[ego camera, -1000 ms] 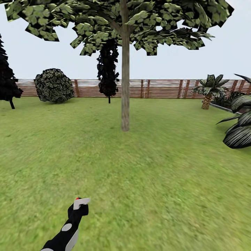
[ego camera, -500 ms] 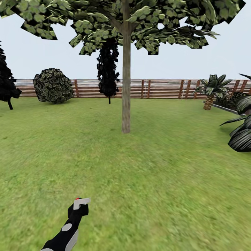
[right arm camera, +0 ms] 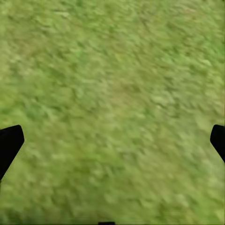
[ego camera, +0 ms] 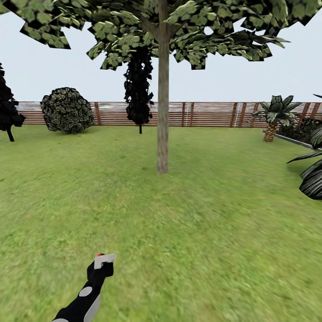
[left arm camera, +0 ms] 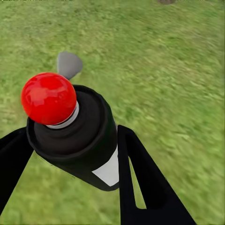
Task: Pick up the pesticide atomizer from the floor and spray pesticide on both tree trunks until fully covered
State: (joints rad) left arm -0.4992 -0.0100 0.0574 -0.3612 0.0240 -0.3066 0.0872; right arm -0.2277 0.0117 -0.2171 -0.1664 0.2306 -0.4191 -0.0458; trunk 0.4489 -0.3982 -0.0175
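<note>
The left gripper (left arm camera: 70, 154) clamped the pesticide atomizer (left arm camera: 77, 133) between its fingers, nozzle kept forward toward the tree trunk (ego camera: 163, 112), which stood well ahead across the lawn (ego camera: 201, 223), seemingly too far to spray. The right gripper (right arm camera: 112, 140) hung wide apart, empty, over grass.

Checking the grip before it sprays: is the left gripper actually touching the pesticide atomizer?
Touching. In the left wrist view, the left gripper has a black finger pressed against each side of the pesticide atomizer, with no gap visible.
</note>
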